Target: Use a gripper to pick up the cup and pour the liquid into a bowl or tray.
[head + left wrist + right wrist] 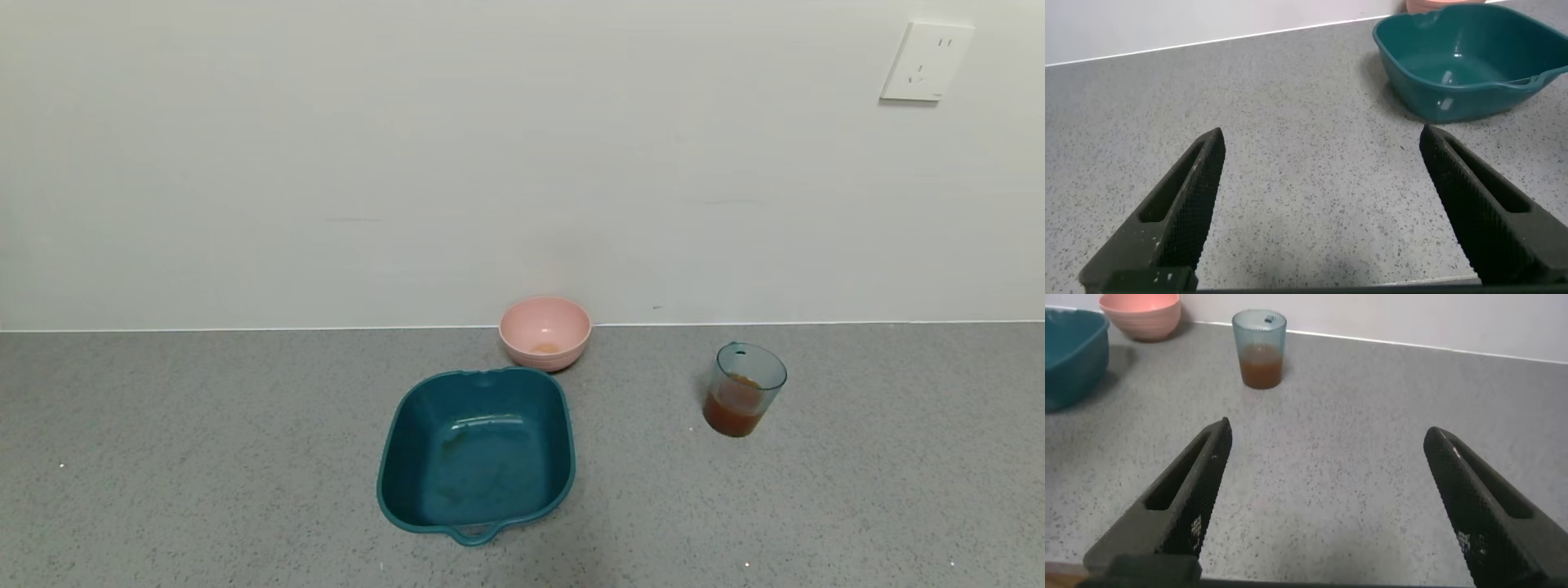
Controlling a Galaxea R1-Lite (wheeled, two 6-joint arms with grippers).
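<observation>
No legible markings. Ribbed translucent cup [744, 389] – reddish-brown liquid [732, 413] inside – upright on speckled grey surface [204, 457]; left claw [1319, 212] and right claw [1327, 502] spread apart, holding nothing.

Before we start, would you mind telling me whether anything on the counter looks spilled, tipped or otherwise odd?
Nothing stands out. The cup stands upright with its reddish-brown liquid inside, apart from the teal tub. The pink bowl behind the tub holds a faint orange trace at its bottom. No spill shows on the counter. Both hands, left and right, are open.
</observation>
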